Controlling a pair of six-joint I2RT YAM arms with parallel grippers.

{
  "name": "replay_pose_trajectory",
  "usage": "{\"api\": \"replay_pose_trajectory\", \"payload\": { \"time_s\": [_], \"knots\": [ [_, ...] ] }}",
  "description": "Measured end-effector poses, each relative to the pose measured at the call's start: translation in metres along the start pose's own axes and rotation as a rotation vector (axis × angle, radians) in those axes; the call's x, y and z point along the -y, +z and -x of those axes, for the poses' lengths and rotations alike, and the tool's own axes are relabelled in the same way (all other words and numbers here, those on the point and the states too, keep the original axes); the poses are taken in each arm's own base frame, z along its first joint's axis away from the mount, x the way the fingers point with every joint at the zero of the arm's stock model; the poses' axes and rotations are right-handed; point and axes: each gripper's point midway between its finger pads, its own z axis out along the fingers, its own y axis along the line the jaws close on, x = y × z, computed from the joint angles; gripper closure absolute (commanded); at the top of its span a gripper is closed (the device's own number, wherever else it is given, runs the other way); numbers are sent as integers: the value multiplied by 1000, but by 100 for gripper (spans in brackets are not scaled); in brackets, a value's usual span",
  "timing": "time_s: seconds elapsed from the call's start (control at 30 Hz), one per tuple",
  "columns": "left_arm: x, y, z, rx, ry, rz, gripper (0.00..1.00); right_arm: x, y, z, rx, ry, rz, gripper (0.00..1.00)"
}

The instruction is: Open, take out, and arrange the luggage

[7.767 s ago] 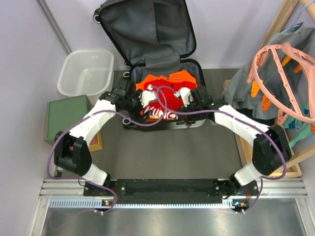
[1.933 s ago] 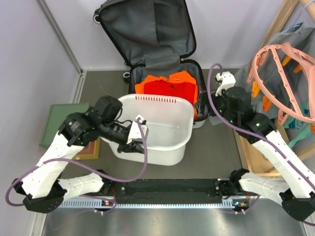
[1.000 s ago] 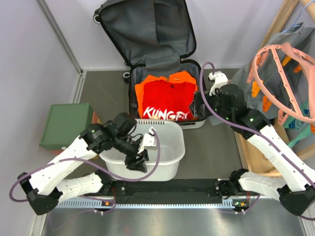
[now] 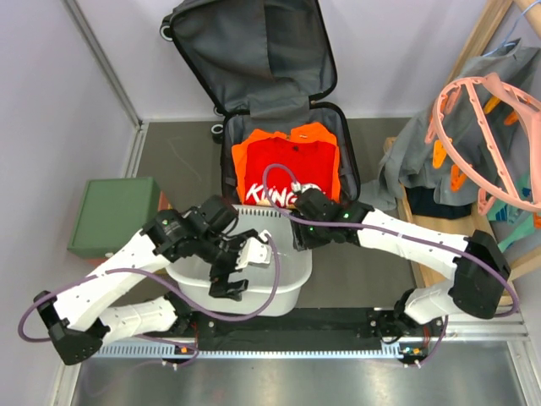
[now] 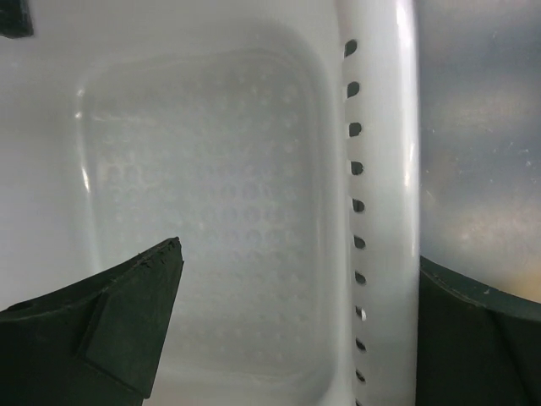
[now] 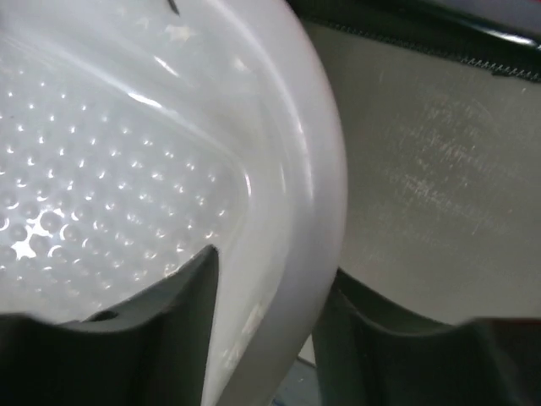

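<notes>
R gripper (image 6: 270, 279) straddles the far-right rim of a white perforated basket (image 4: 283, 292), fingers close on either side; whether it's clamped can't be told. L gripper (image 5: 297, 254), jaws wide apart, brackets the basket's near rim w/o touching. Just behind, on the bench (image 4: 372, 262), the luggage (image 4: 254, 51) lies open, lid upright, red and orange shirts (image 4: 287, 165) inside.

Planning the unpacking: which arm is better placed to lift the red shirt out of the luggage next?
Right, probably: the right tool straddles the basket's far rim beside the luggage; the left tool is farther off, over the basket.
</notes>
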Motion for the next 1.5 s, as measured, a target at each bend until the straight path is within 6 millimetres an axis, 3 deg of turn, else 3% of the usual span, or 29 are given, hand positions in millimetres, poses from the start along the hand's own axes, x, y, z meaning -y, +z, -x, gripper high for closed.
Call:
{"api": "replay_pose_trajectory", "payload": {
  "time_s": [0.07, 0.13, 0.23, 0.33, 0.43, 0.53, 0.67, 0.77, 0.83, 0.93, 1.07, 1.1, 1.13, 1.2, 1.27, 1.3, 1.37, 1.5],
  "knots": [
    [-2, -12, 14, 27, 36, 24, 1, 4, 3, -4, -14, 25, -20, 92],
    [-1, -20, 27, 69, 64, 28, 1, 8, 5, 5, 23, 147, -54, 100],
    [7, -31, 42, 121, 91, 8, 1, 11, 7, 24, 101, 253, -71, 100],
    [9, -44, 52, 146, 110, 29, 1, 12, 5, 24, 113, 258, -74, 100],
    [3, -58, 67, 183, 130, 88, 1, 18, -5, 19, 135, 230, -80, 100],
    [2, -77, 86, 247, 155, 135, 1, 27, -19, 2, 115, 159, -111, 100],
    [3, -88, 96, 300, 138, 182, 1, 37, -26, -9, 113, 153, -135, 100],
    [-18, -91, 96, 304, 80, 297, 1, 50, -27, -22, 110, 171, -166, 100],
    [-46, -92, 87, 270, 13, 432, 1, 60, -30, -30, 111, 188, -199, 100],
    [-87, -94, 64, 184, -96, 611, 1, 74, -38, -38, 125, 226, -225, 100],
    [-130, -90, 29, 101, -273, 705, 1, 97, -45, -40, 138, 278, -268, 100],
    [-141, -91, 20, 96, -331, 715, 2, 104, -45, -40, 139, 291, -285, 94],
    [-153, -95, 11, 104, -398, 731, 5, 108, -44, -39, 141, 302, -299, 81],
    [-174, -100, -3, 131, -509, 739, 17, 116, -44, -38, 145, 311, -318, 43],
    [-196, -105, -16, 161, -626, 743, 25, 120, -44, -38, 144, 296, -328, 28],
    [-208, -105, -21, 175, -673, 739, 26, 121, -45, -38, 143, 278, -333, 16],
    [-223, -99, -19, 205, -721, 723, 26, 124, -47, -39, 136, 249, -345, 12],
    [-242, -92, -8, 284, -782, 708, 27, 127, -63, -23, 150, 154, -380, 14]
  ]
}}
